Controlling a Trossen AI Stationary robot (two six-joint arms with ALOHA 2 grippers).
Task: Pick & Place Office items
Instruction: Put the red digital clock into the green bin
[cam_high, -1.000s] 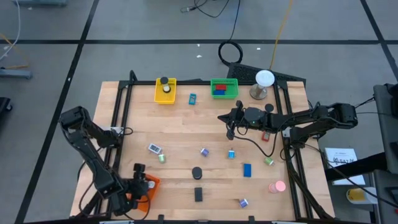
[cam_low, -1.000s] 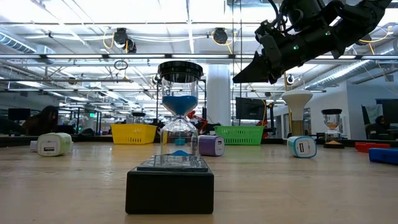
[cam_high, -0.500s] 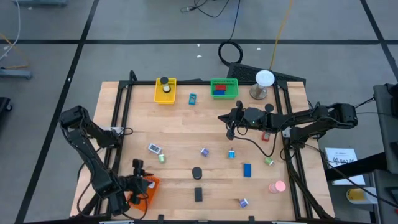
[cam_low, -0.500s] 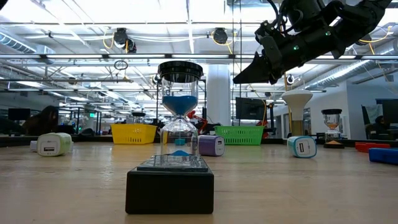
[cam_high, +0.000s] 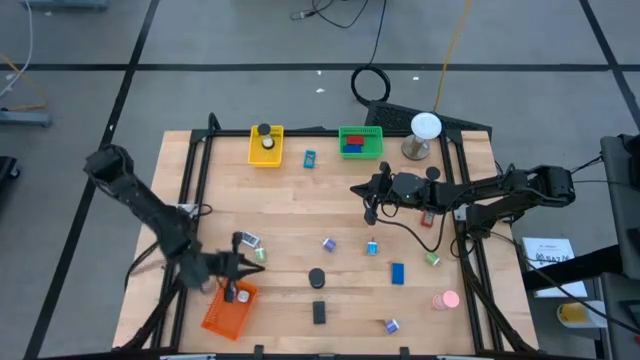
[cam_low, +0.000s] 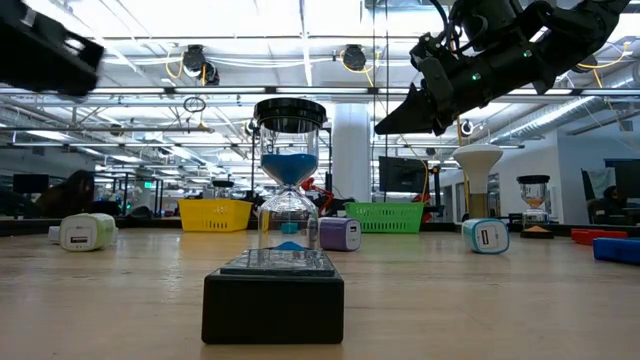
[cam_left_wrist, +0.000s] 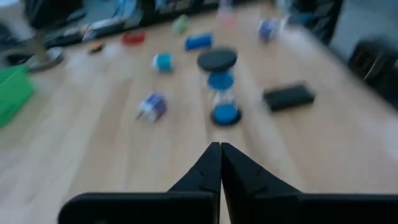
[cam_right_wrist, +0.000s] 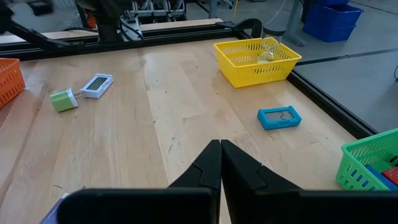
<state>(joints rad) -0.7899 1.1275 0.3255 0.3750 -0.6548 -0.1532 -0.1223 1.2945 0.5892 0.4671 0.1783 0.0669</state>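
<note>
Office items are lying mostly loose on the wooden table (cam_high: 300, 215): a black-capped hourglass (cam_high: 317, 277), a black block (cam_high: 319, 313), a blue block (cam_high: 397, 273), a pink piece (cam_high: 446, 299) and small USB chargers. A few are already sitting in the yellow basket (cam_high: 266, 146), green basket (cam_high: 361, 142) and orange basket (cam_high: 229, 308); most are remaining, so the task is looking early.

Left gripper (cam_high: 243, 264) is hovering just beside the orange basket, fingers pressed together, holding nothing. Right gripper (cam_high: 368, 210) is hanging over mid-table, likewise closed and empty.

The low view is showing blue sand in the hourglass; the right wrist view is showing the cyan timer's (cam_right_wrist: 280, 116) display, unreadable from above.
</note>
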